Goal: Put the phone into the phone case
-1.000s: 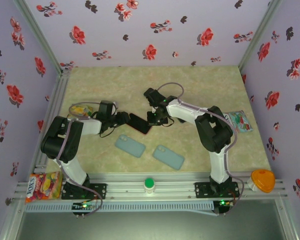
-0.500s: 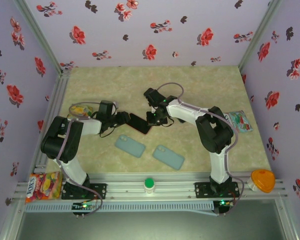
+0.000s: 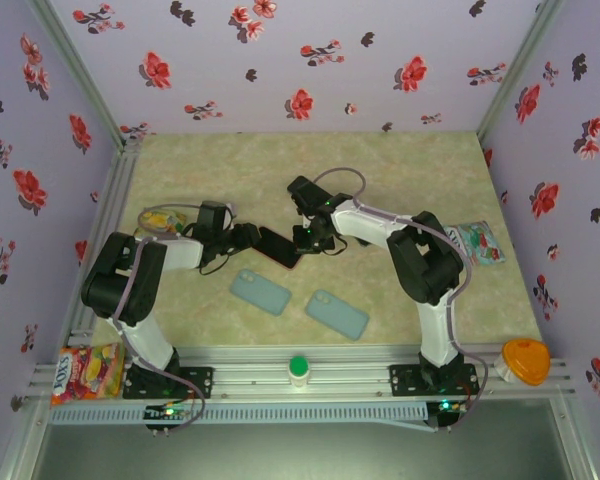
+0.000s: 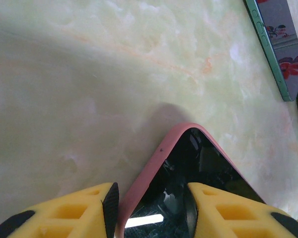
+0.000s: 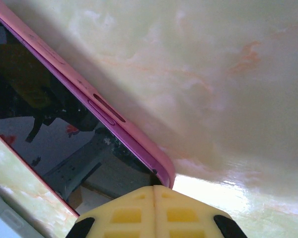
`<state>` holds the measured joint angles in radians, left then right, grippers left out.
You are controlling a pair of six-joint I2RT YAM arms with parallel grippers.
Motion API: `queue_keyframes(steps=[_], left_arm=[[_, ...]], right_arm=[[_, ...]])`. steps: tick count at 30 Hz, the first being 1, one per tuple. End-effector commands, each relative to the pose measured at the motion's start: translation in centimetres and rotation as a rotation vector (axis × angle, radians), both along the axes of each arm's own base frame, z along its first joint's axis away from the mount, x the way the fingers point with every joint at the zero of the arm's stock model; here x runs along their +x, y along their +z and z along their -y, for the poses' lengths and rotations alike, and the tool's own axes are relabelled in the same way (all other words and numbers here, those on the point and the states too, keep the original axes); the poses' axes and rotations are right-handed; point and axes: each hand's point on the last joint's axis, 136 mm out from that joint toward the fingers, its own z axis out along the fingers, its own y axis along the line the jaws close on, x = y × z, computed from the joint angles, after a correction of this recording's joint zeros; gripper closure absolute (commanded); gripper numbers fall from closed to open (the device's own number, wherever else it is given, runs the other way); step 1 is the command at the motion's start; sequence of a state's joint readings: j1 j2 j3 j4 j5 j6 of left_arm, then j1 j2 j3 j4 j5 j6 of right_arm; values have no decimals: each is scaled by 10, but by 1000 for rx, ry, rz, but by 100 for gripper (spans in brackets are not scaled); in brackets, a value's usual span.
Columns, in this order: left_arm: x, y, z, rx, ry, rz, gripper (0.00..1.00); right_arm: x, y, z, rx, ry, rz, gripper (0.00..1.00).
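Note:
A black-screened phone [image 3: 280, 247] sits in a pink phone case [image 4: 154, 163] on the table's middle. My left gripper [image 3: 252, 238] comes from the left, part open around one corner: in the left wrist view one yellow finger [image 4: 89, 210] is outside the pink rim and the other lies on the glass, with the left gripper [image 4: 150, 208] straddling the rim. My right gripper [image 3: 308, 238] is shut. In the right wrist view the right gripper [image 5: 154, 191] touches the opposite corner of the case [image 5: 139, 144], pinching it.
Two teal phone-shaped slabs [image 3: 259, 291] [image 3: 337, 314] lie nearer the arm bases; one shows in the left wrist view as a teal edge [image 4: 275, 54]. Snack packets lie at the left [image 3: 163, 218] and right [image 3: 477, 242]. An orange object [image 3: 525, 361] rests on the front rail.
The right gripper has edged a little towards the phone, and less pink rim shows along the phone's near edge. The left arm has stayed put.

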<state>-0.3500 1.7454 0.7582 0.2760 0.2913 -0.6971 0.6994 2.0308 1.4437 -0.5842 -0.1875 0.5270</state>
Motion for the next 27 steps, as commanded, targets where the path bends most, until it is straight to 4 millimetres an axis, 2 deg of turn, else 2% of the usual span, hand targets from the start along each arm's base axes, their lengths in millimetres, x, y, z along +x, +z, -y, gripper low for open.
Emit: queue_keyframes(steps=[1, 9, 16, 21, 27], left_arm=[[1, -2, 2, 8, -5, 15, 57], [0, -2, 2, 5, -3, 15, 57], [0, -1, 2, 7, -7, 18, 57], [0, 2, -2, 19, 7, 32, 57], [-4, 19, -11, 56, 22, 58, 57]], right_arm=[[-16, -48, 18, -113, 21, -90, 100], [-32, -80, 30, -183, 31, -169, 100], [-44, -97, 35, -207, 34, -210, 100], [-39, -88, 29, -172, 18, -183, 100], [-21, -56, 8, -33, -25, -111, 100]])
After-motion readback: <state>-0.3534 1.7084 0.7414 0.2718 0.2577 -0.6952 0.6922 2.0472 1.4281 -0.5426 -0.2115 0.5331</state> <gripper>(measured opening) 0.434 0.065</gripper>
